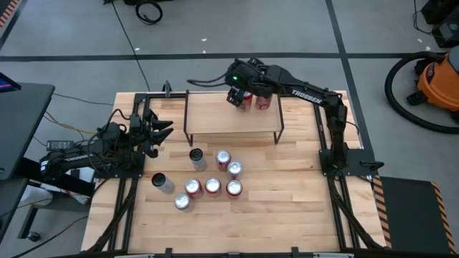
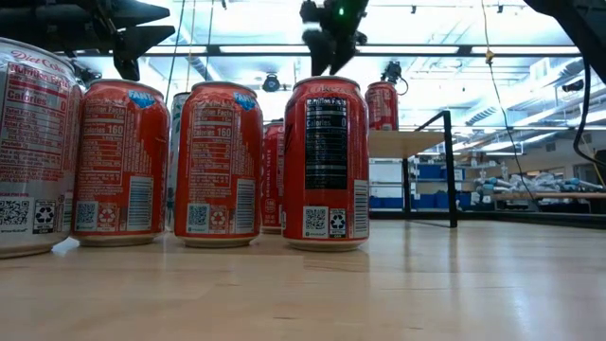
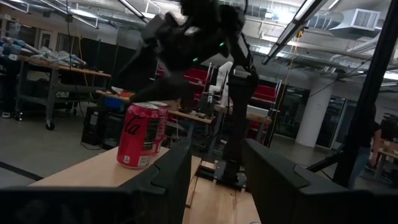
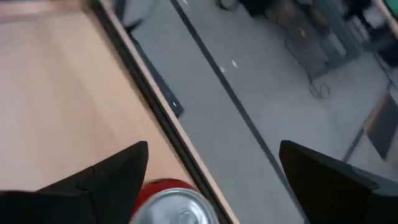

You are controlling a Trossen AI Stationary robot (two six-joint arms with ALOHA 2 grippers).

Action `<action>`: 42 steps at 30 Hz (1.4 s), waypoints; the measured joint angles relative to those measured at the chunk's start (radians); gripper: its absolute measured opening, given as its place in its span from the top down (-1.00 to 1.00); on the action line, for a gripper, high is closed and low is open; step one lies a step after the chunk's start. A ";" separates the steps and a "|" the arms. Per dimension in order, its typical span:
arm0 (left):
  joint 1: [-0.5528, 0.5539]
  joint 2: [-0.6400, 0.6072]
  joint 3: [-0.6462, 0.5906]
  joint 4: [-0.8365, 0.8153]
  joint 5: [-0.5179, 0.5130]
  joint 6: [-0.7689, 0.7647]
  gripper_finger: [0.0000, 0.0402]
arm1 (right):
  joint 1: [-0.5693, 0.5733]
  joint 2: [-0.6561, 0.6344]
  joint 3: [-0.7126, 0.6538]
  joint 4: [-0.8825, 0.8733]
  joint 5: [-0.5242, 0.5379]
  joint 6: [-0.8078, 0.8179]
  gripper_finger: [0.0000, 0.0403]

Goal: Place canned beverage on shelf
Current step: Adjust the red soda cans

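Observation:
The shelf (image 1: 215,118) is a light plank on thin black legs at the table's far middle. Two red cans (image 1: 245,101) (image 1: 263,101) stand upright side by side at its far right edge. My right gripper (image 1: 237,95) is open just above the left one. That can's silver top (image 4: 177,205) shows between and below the spread fingers in the right wrist view. My left gripper (image 1: 161,132) is open and empty at the table's left, level with the shelf. Its wrist view shows the two cans (image 3: 140,143) on the plank.
Several red cans (image 1: 213,186) stand in a cluster on the table in front of the shelf. Silver cans (image 1: 197,159) (image 1: 162,183) are to their left. The cluster fills the low view's foreground (image 2: 218,161). The shelf's left half is bare plank.

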 joint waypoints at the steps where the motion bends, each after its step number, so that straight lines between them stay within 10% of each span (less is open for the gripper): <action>1: 0.000 0.000 0.000 0.000 0.000 0.000 0.23 | 0.007 -0.002 0.015 -0.013 -0.030 -0.026 -0.85; 6: 0.000 0.000 0.000 0.000 0.000 0.000 0.23 | 0.026 -0.003 0.036 -0.165 -0.190 -0.107 -0.85; 16: 0.000 0.000 0.000 0.000 0.000 0.000 0.23 | 0.075 0.001 0.036 -0.208 0.020 -0.211 -0.84; 42: 0.000 0.000 0.000 0.000 0.000 0.000 0.23 | 0.019 0.005 0.035 -0.216 0.087 0.053 -0.84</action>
